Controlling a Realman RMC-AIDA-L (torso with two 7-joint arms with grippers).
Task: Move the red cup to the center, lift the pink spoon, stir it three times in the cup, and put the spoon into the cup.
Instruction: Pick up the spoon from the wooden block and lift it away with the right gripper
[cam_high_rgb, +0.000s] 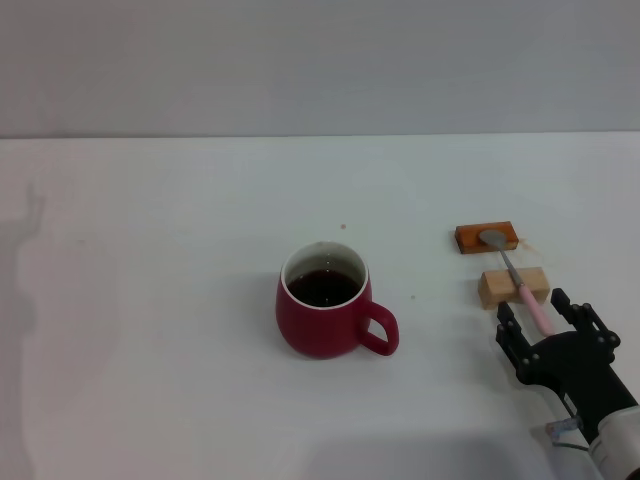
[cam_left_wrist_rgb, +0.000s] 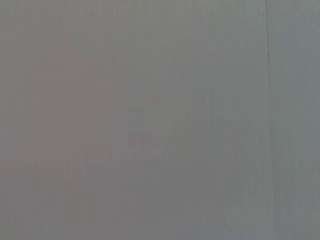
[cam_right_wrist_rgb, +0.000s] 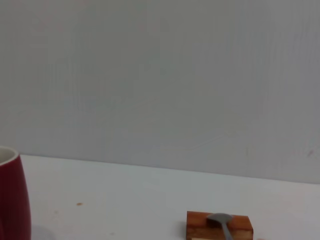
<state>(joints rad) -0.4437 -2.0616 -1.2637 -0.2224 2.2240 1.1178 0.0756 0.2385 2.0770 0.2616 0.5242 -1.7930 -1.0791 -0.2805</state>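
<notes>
The red cup (cam_high_rgb: 323, 301) stands near the middle of the white table, its handle toward the right, with dark liquid inside. Its side also shows in the right wrist view (cam_right_wrist_rgb: 11, 200). The pink spoon (cam_high_rgb: 518, 278) lies at the right across two wooden blocks, its grey bowl (cam_right_wrist_rgb: 220, 219) on the far orange-brown block and its pink handle over the near pale block. My right gripper (cam_high_rgb: 541, 310) is open, its fingers on either side of the handle's near end, not touching it. My left gripper is out of view.
The orange-brown block (cam_high_rgb: 486, 238) and the pale wooden block (cam_high_rgb: 514, 287) sit right of the cup. The white table (cam_high_rgb: 150, 300) stretches to a grey wall. The left wrist view shows only a plain grey surface.
</notes>
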